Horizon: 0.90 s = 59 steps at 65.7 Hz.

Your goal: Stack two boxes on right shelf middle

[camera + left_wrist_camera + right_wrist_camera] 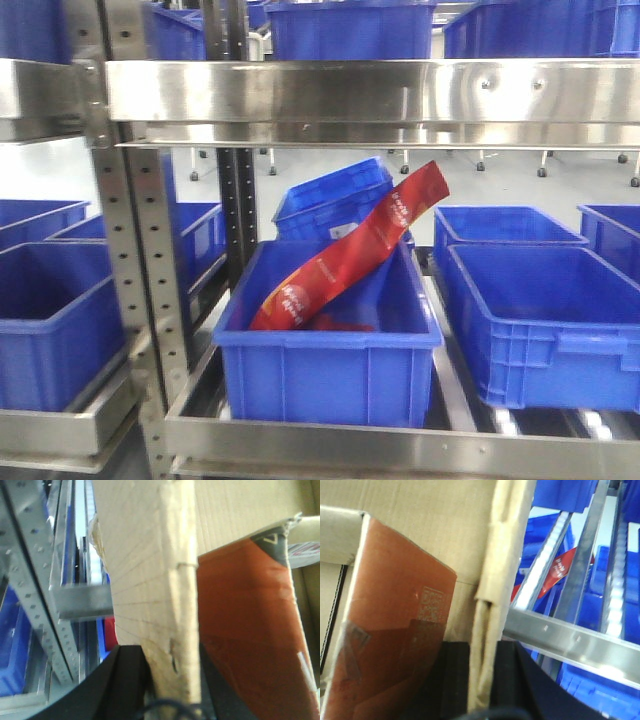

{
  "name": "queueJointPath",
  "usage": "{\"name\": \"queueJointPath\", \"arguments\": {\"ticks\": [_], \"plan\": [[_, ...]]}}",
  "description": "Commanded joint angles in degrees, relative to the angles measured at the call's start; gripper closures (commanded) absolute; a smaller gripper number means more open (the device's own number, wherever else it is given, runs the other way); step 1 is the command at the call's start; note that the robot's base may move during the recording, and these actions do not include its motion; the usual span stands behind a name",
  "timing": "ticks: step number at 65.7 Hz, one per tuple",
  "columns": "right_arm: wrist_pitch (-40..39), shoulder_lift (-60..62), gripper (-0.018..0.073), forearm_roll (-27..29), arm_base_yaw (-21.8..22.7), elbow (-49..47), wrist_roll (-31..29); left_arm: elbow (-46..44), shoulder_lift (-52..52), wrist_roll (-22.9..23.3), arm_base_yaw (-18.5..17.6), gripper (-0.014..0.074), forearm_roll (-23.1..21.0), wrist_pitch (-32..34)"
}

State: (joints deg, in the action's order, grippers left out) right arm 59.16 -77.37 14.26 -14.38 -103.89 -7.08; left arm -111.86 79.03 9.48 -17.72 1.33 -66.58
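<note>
A brown cardboard box fills the left wrist view. My left gripper is shut on its upright side wall, one black finger outside. My right gripper is shut on a box wall too, with the box's inside to its left. A flat red-brown piece lies inside the box in both wrist views. The steel shelf rail spans the front view, and a rail shows beside the right gripper. No box or gripper shows in the front view. A second box is out of view.
Blue plastic bins stand on the rack level below the rail, one holding a long red packet. A perforated steel upright stands at the left, also in the left wrist view. More blue bins sit above and left.
</note>
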Motion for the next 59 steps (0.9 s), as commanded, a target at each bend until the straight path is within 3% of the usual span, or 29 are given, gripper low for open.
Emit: {"name": "queueJointPath", "arguments": {"ticks": [1, 59], "plan": [[-2.2, 0.7, 0.0711, -1.8, 0.4, -0.6, -1.0, -0.9, -1.1, -0.3, 0.4, 0.0708, 0.6, 3.4], [-2.2, 0.7, 0.0711, -1.8, 0.4, -0.6, -1.0, -0.9, -1.1, -0.3, 0.4, 0.0708, 0.6, 3.4]]}}
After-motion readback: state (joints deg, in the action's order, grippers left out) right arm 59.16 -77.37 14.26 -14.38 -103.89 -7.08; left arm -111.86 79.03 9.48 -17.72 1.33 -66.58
